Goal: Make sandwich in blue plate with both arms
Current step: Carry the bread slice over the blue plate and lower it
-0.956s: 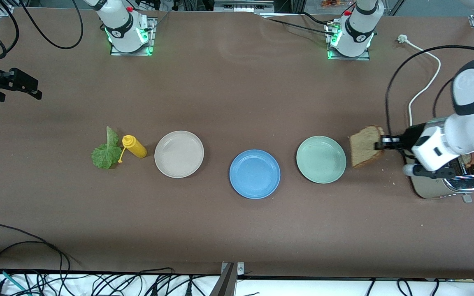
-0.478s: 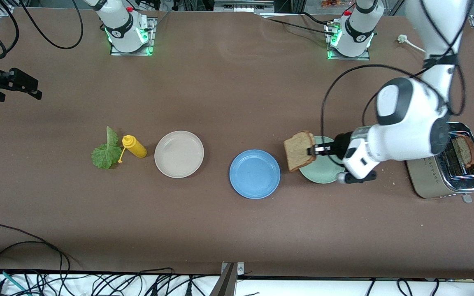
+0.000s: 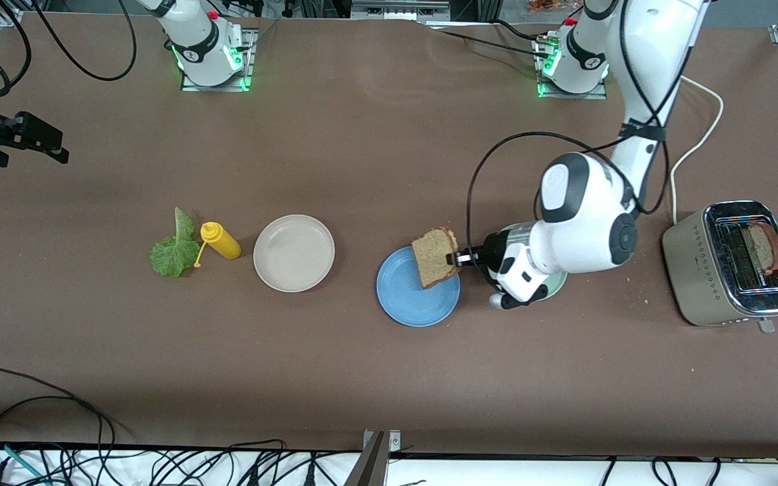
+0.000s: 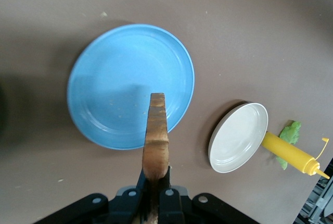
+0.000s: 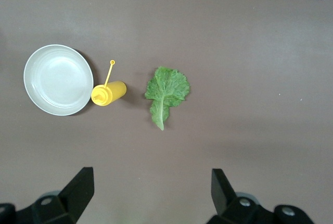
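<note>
My left pincer is clamped on a bread slice, held on edge over the blue plate. First-slice placement step: next I lower and release. My right pincer waits wide open, empty, above the lettuce.

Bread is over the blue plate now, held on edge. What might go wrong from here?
The left pincer grips the bread slice upright by one edge; on release it may tip off the blue plate. The slice hangs near the plate's rim, not its centre. The lettuce leaf lies untouched under the open right pincer.
</note>
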Controlling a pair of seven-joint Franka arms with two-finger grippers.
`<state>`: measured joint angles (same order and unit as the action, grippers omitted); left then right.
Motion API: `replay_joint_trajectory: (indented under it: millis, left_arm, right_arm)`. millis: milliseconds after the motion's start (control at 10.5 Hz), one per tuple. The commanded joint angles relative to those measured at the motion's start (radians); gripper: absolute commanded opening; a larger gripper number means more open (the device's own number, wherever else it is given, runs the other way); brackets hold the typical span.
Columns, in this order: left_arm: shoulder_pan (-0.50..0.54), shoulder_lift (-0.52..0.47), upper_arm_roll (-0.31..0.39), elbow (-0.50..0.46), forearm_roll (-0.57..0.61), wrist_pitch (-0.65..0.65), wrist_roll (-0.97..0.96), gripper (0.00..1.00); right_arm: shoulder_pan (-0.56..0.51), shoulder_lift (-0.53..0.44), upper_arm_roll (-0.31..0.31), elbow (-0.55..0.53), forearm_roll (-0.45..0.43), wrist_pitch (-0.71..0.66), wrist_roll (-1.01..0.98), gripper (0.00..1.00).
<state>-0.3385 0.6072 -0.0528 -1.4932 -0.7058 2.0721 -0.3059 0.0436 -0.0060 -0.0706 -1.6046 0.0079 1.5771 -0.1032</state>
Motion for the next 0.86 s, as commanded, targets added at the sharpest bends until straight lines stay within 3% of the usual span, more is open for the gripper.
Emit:
replay_joint_trajectory:
  millis: [0, 383, 574, 765]
  left_arm:
    - [-0.108, 0.066, 0.072, 0.025, -0.112, 0.069, 0.005, 0.00]
    - [-0.146, 0.106, 0.076, 0.042, -0.100, 0.178, 0.028, 0.00]
    - [-0.148, 0.108, 0.086, 0.040, -0.103, 0.187, 0.181, 0.00]
    - [-0.148, 0.114, 0.088, 0.040, -0.104, 0.189, 0.192, 0.00]
  right_arm:
    - [-0.002, 0.004, -0.003, 0.020, 0.017, -0.020, -0.001, 1.00]
    - [-0.002, 0.004, -0.003, 0.020, 0.017, -0.020, -0.001, 1.00]
    - [-0.001, 0.004, -0.002, 0.020, 0.017, -0.020, 0.000, 1.00]
    - [-0.001, 0.004, -0.003, 0.020, 0.017, -0.020, -0.001, 1.00]
